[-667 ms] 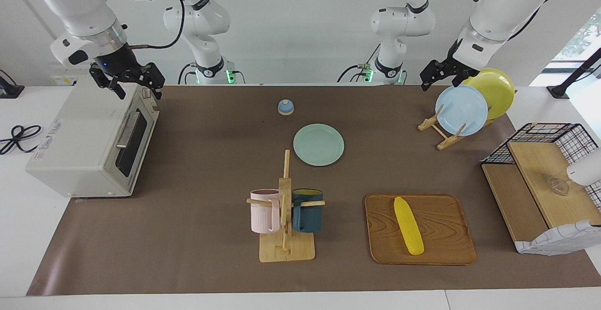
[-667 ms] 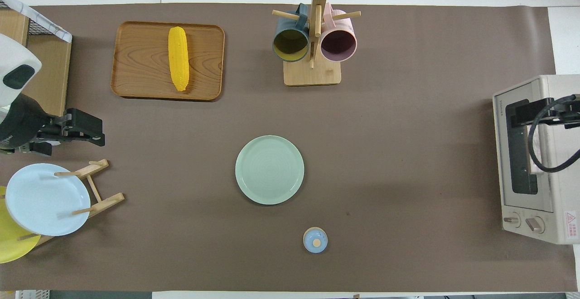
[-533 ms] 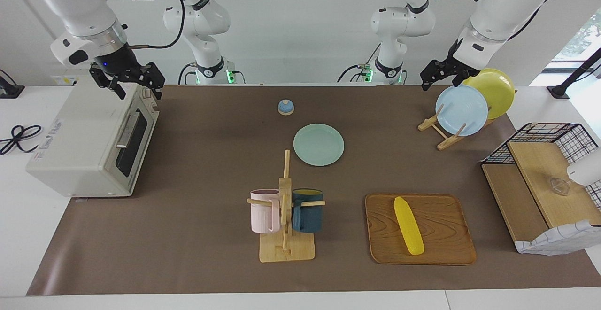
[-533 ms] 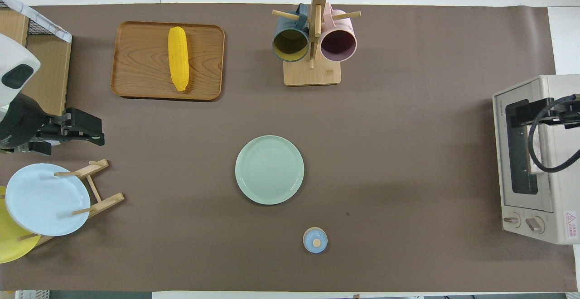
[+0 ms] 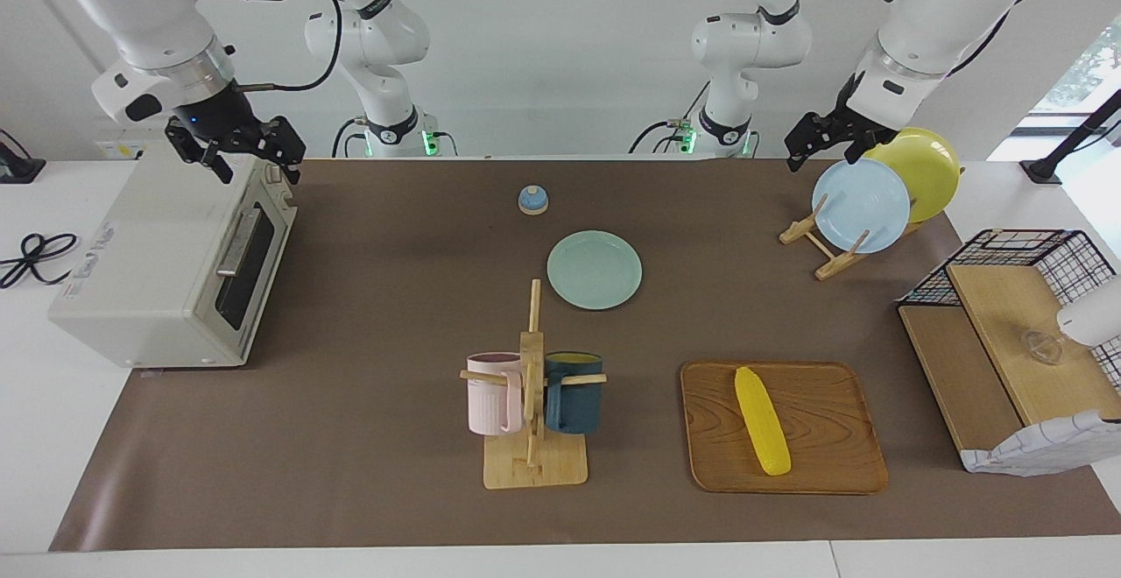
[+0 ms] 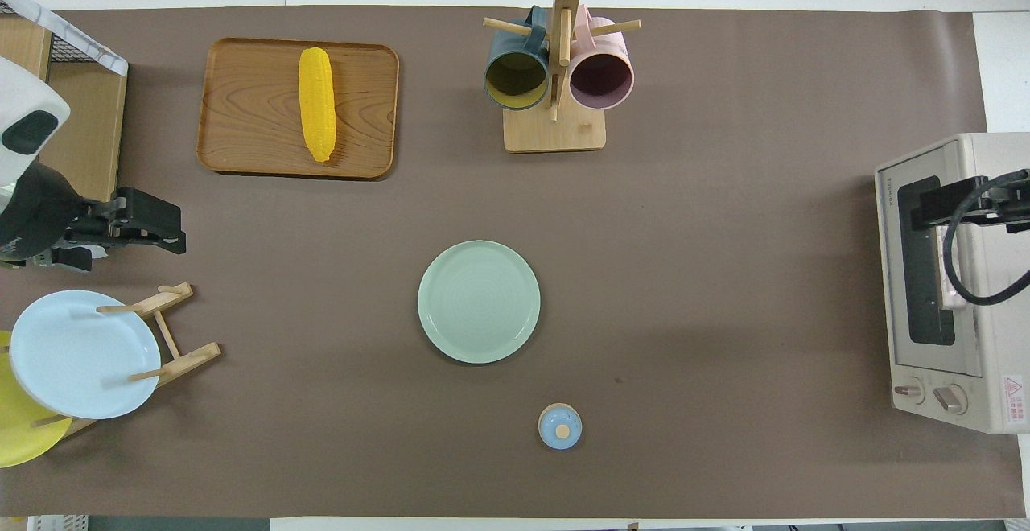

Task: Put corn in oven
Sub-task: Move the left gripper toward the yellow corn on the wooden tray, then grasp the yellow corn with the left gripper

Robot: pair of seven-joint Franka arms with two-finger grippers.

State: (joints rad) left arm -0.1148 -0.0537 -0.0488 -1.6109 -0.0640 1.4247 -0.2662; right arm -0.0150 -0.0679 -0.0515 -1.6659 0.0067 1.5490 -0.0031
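Hovering with the right jaws spread and empty over the top of the oven (image 5: pixel 149 271), at its end nearest the robots, above the shut glass door and its bar handle (image 5: pixel 235 243). Cannot load anything until that door is down; risks shoving the whole light box along the tabletop (image 5: pixel 368 438) if the bar is hooked off-centre or pulled sideways rather than swung down. Could also snag the black cable (image 5: pixel 298 35) looping by the wrist. Passing on across the middle: a small blue bell (image 5: pixel 532 200), a green plate (image 5: pixel 595 270), and a mug rack (image 5: pixel 532 403) with two hanging mugs, standing between oven and cargo, so likely to be clipped by a low carry. Next, lying loose on the wooden tray (image 5: pixel 832 464), well apart from the oven and toward the left arm's end: the corn (image 5: pixel 762 420), rounded and tapered, so apt to roll or squirt out of a pinch taken near a tip instead of mid-length. Last, hanging with the left jaws likewise released and empty, just beside the blue plate (image 5: pixel 861 206) and yellow plate (image 5: pixel 924 166) propped on their stand; might tip them on a careless swing toward the tray.
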